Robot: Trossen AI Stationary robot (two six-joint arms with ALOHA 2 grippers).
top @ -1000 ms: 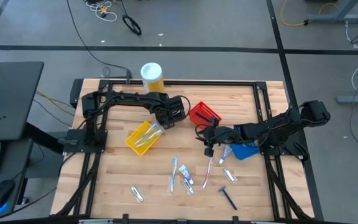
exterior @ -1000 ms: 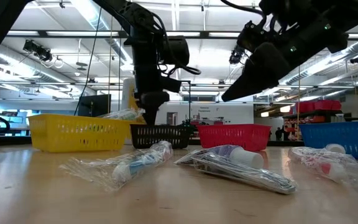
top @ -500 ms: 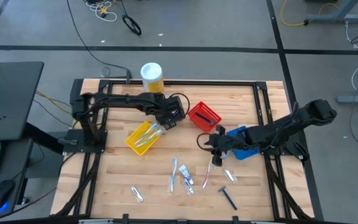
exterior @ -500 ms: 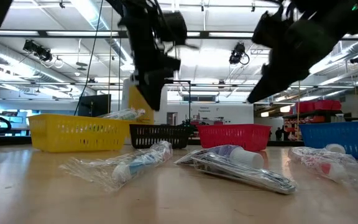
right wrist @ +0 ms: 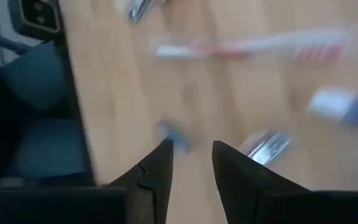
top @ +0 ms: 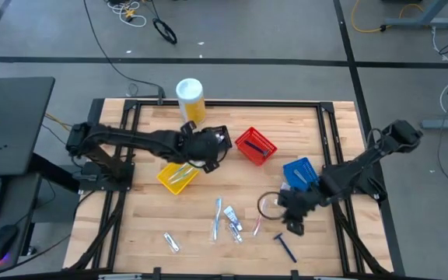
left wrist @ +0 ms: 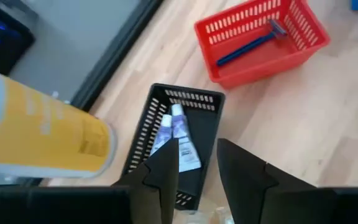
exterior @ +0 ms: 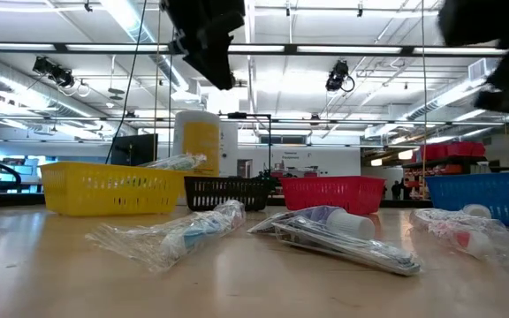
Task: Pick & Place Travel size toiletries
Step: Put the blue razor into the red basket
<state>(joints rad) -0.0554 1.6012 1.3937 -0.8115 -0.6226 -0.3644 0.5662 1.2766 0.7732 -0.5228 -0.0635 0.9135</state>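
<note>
Loose toiletries lie flat on the table's near half: wrapped toothbrushes [top: 218, 218], small tubes [top: 233, 225], a red toothbrush [top: 257, 223], a pale packet [top: 171, 243] and a blue razor [top: 286, 247]. My right gripper [top: 290, 218] hovers open above the red toothbrush [right wrist: 247, 46], a tube [right wrist: 340, 109] and the razor [right wrist: 173, 134]. My left gripper [top: 208, 148] hangs open above the black basket [left wrist: 179, 143], which holds two tubes [left wrist: 178, 134]. One razor [left wrist: 247, 46] lies in the red basket [top: 255, 145].
A yellow basket [top: 176, 173] with toothbrushes sits at the left of centre, and a blue basket [top: 300, 173] at the right. The white-and-yellow canister [top: 190, 97] stands at the far edge. Bare wood shows at the near left and the far right.
My right gripper has swept from beside the red basket toward the table's near edge, and now stands over the loose toiletries. My left gripper has risen above the black basket and drawn back slightly toward the left.
</note>
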